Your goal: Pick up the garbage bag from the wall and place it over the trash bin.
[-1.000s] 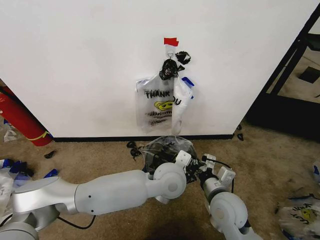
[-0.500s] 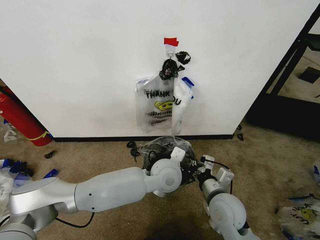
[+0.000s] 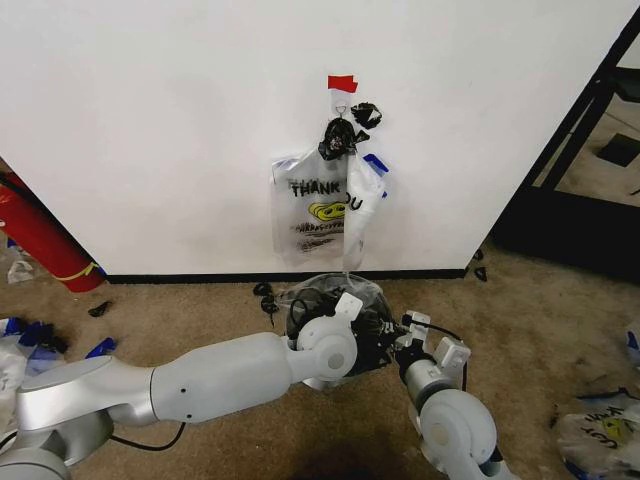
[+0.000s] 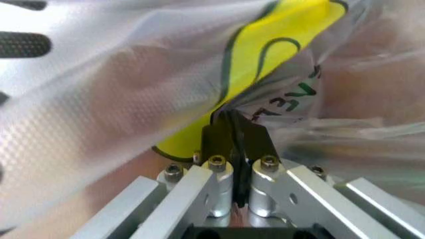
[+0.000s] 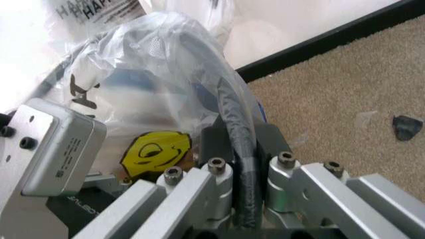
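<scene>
The floor (image 3: 200, 310) is brown carpet, rough and flat. The wall (image 3: 150, 120) is plain white with a black strip along the bottom and a small red tape patch (image 3: 342, 83) high up. A red tube (image 3: 35, 235) leans on the wall at the left. Crumpled bags lie on the carpet at both edges of the room.

One thin, see-through bag (image 3: 312, 212) hangs on the wall under the tape. It has black letters, a yellow smiley and blue side strips. Two black knotted lumps (image 3: 340, 135) sit above it.

Below it, near the wall, stands the bin (image 3: 330, 295). It is round, black wire mesh. A second bag (image 5: 159, 94), clear and crinkly with a yellow smiley, is draped over the bin.

The left gripper (image 4: 234, 130) is at the bin. Its black pads are pressed together on a fold of that thin plastic.

The right gripper (image 5: 242, 144) is at the bin's other side, just beside the left one. Its pads are clamped on the bin's black rim, with the plastic lying over it.
</scene>
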Controlling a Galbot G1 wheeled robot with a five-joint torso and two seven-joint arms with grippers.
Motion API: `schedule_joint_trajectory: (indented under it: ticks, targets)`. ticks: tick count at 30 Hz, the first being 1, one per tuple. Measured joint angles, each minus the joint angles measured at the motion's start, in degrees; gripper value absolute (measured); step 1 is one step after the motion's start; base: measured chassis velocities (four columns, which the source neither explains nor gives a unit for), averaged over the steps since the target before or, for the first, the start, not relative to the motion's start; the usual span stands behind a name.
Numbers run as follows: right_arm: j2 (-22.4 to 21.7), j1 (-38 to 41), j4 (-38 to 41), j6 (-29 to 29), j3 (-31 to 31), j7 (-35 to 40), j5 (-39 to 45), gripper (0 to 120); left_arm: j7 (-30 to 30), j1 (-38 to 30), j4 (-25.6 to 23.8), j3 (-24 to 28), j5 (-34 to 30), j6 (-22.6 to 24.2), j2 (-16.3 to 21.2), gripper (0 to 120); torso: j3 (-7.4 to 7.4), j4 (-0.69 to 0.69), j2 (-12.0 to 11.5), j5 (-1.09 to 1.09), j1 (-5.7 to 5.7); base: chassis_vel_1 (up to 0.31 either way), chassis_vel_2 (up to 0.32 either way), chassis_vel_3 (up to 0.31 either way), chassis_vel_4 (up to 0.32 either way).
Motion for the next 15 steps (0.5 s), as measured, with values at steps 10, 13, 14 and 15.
schedule_joint_trajectory:
  ticks: [10,13,14,15]
  targets:
    - [0.09,0.06,-0.75,0.16,0.00,-0.21,-0.22,1,1.72,1.00,0.21,-0.65,2.68,-0.15,0.81,0,0.00,0.00,0.00,0.00,0.00,0.000,0.000,0.000,0.000]
    - [0.10,0.22,-1.28,0.31,0.27,-0.24,-0.25,1,2.42,0.95,-2.75,-1.11,2.54,-0.66,2.15,0,0.00,0.00,0.00,0.00,0.00,0.000,0.000,0.000,0.000]
    - [0.10,0.39,-1.61,0.42,0.48,-0.27,-0.25,1,2.56,0.86,-4.07,-1.15,2.29,-0.81,2.75,0,0.00,0.00,0.00,0.00,0.00,0.000,0.000,0.000,0.000]
    - [0.10,0.64,-1.99,0.56,0.73,-0.28,-0.25,1,2.60,0.81,-5.02,-1.18,2.08,-0.90,3.14,0,0.00,0.00,0.00,0.00,0.00,0.000,0.000,0.000,0.000]
